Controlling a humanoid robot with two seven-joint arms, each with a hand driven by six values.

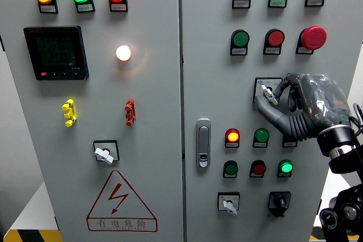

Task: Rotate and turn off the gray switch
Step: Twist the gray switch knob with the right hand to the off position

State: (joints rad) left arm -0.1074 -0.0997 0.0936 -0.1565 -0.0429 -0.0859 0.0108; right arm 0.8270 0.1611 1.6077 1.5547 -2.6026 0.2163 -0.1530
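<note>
The right hand (295,105), wrapped in clear plastic, reaches in from the right edge, its fingers pinching the gray switch (268,93) on the right-hand cabinet door (210,55). That switch sits below a green and a red button, above a lit red lamp (232,136).

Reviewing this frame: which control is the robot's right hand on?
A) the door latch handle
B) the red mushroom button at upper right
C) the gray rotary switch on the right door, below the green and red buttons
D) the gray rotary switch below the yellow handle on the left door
C: the right hand has its fingers around the gray rotary switch on the right door.
</note>
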